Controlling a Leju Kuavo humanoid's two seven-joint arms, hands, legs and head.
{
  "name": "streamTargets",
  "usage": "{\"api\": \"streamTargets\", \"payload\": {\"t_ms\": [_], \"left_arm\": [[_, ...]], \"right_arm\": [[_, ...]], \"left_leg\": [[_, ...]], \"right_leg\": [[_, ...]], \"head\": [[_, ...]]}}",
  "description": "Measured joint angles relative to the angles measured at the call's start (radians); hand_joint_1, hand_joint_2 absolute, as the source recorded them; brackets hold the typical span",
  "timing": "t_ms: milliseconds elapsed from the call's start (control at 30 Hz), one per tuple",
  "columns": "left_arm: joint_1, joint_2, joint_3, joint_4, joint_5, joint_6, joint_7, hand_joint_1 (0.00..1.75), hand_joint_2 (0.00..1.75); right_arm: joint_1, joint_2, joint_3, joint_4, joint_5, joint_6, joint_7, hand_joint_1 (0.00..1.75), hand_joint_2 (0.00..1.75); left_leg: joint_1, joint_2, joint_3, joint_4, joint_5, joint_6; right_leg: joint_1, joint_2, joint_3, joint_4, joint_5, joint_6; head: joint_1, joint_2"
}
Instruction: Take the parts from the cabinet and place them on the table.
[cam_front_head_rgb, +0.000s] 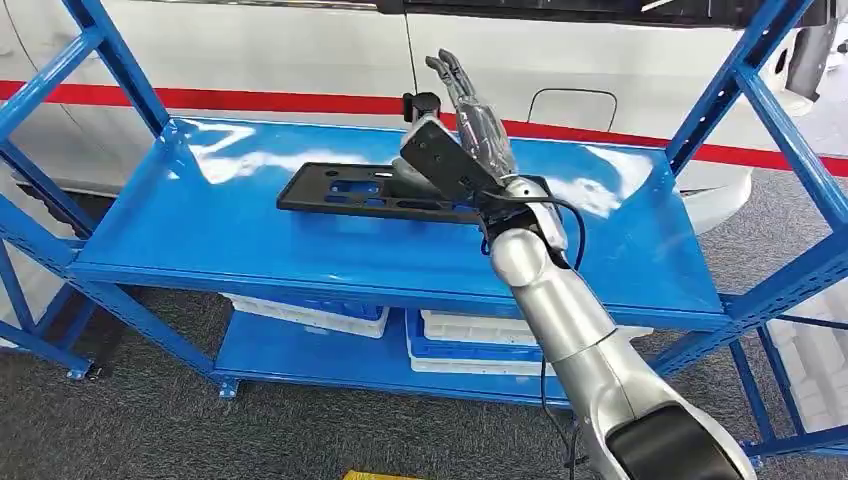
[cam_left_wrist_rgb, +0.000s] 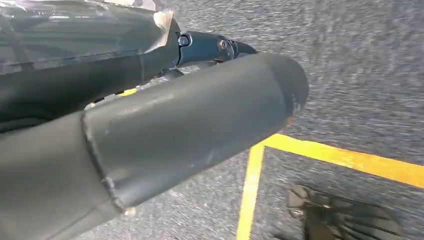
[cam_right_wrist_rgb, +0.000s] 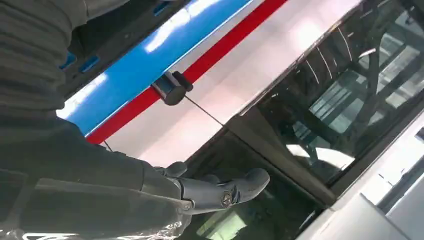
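Right hand (cam_front_head_rgb: 470, 115) raised over the blue shelf (cam_front_head_rgb: 250, 240), fingers straight, holding nothing.
We note the black part (cam_front_head_rgb: 370, 190) lying flat just below it (white car (cam_front_head_rgb: 600, 60) behind).

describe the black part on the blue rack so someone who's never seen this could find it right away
Find the blue metal rack standing before the white car with a red stripe. On its upper shelf lies the black part, a flat, long plate with cut-out slots, under the raised right hand. The white trays sit one shelf lower.

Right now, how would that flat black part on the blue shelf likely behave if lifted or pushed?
The black part looks like a rigid flat plate with cutouts, so probably stiff and fairly light. Lying flat, it seems unlikely to roll or tip. The glossy blue shelf suggests it may slide if pushed.
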Motion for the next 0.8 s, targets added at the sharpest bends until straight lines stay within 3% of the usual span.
{"api": "streamTargets", "payload": {"t_ms": [200,400,667,767,800], "left_arm": [[0.005,0.001,-0.005,0.001,0.000,0.022,-0.017,0.00,0.00],[0.002,0.001,-0.005,0.001,0.003,0.039,-0.040,0.00,0.00],[0.002,0.001,-0.005,0.001,0.012,0.045,-0.042,0.00,0.00],[0.002,0.000,0.002,0.001,0.033,0.061,-0.054,0.00,0.00],[0.003,-0.001,0.006,0.001,0.043,0.069,-0.056,0.00,0.00]], "right_arm": [[0.058,0.024,0.130,0.012,0.133,0.016,0.004,0.00,1.75],[0.097,0.080,0.278,0.109,0.256,-0.011,0.005,0.00,1.75],[0.101,0.098,0.324,0.160,0.300,-0.025,0.005,0.00,1.75],[0.098,0.119,0.365,0.213,0.429,-0.086,0.018,0.00,1.75],[0.092,0.134,0.380,0.251,0.510,-0.151,0.052,0.00,1.75]], "left_leg": [[0.006,0.001,0.000,0.000,-0.001,-0.002],[0.010,0.000,0.001,0.000,-0.001,-0.004],[0.012,0.000,0.001,0.000,-0.002,-0.005],[0.012,0.000,0.001,0.000,-0.002,-0.005],[0.012,0.000,0.001,0.000,-0.002,-0.005]], "right_leg": [[0.002,0.000,0.000,0.001,-0.001,0.000],[0.005,0.000,-0.001,0.001,-0.003,0.001],[0.006,0.000,0.000,0.002,-0.003,0.001],[0.006,0.000,0.000,0.002,-0.003,0.001],[0.006,0.000,0.000,0.002,-0.003,0.001]], "head": [[0.000,0.000],[0.000,0.000],[0.000,0.000],[0.000,0.000],[0.000,0.000]]}}
